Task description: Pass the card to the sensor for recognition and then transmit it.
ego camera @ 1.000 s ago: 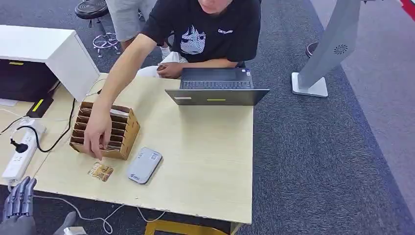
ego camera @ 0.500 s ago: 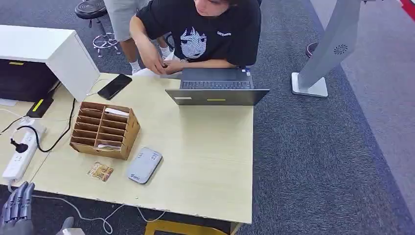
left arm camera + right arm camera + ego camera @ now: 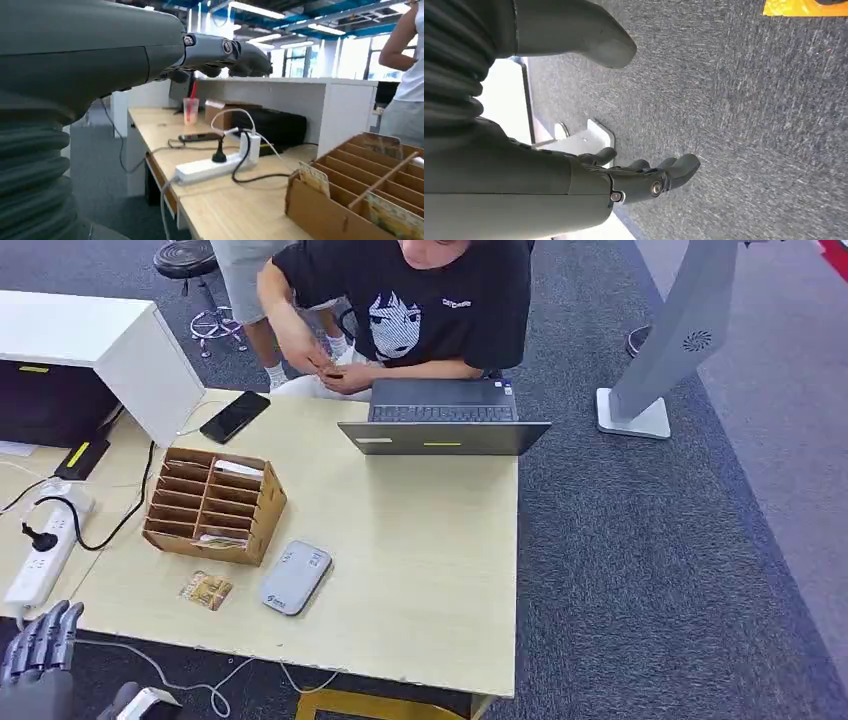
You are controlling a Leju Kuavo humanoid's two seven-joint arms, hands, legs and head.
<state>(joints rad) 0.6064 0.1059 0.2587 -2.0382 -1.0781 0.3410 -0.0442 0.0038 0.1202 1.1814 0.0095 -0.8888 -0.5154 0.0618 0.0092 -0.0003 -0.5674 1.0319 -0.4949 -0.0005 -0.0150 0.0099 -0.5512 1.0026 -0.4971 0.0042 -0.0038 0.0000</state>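
1. The card lies flat near the front edge of the surface, just beside the grey sensor and in front of the cardboard organizer.
2. Left robot hand hangs off the surface's front-left corner, fingers loosely spread, holding nothing.
3. Right robot hand hangs over the carpet, fingers a bit curled, empty too.
4. A person sits behind the laptop.

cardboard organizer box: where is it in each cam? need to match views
Head view: cardboard organizer on the table's left part, behind the card.
Left wrist view: lower right corner, beyond the left hand.
Right wrist view: not in it.
Shared landmark: white power strip.
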